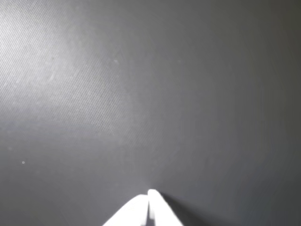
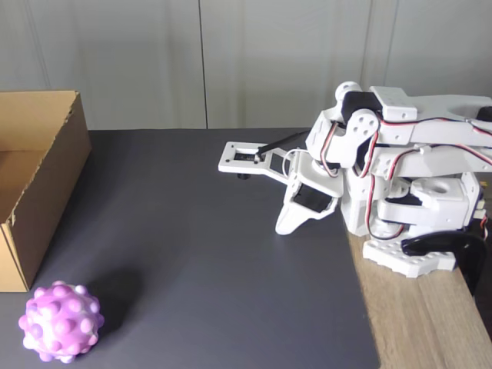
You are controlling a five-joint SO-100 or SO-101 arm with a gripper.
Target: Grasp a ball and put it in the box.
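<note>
- In the fixed view the ball (image 2: 61,321), pink-purple with white marbling and rounded bumps all over, sits on the dark mat (image 2: 200,254) at the lower left, near the picture's bottom edge.
- Being round, the ball has no long axis and points no particular way; its shadow falls on the mat to its right.
- The box (image 2: 46,184), brown corrugated cardboard with its top open, stands at the left edge. Its long axis runs from the near left toward the back of the mat, and its near corner is just beside the ball, a little above and left of it in the picture.
- The white arm (image 2: 400,154) is folded low over its base at the right, where the mat meets the wooden table (image 2: 415,323).
- The gripper (image 2: 286,225) points down at the mat, well apart from both ball and box.
- In the wrist view the two white fingers (image 1: 160,209) rise from the bottom edge with their tips pressed together; the gripper (image 1: 150,194) is closed with nothing between its jaws, above bare mat (image 1: 141,94).
</note>
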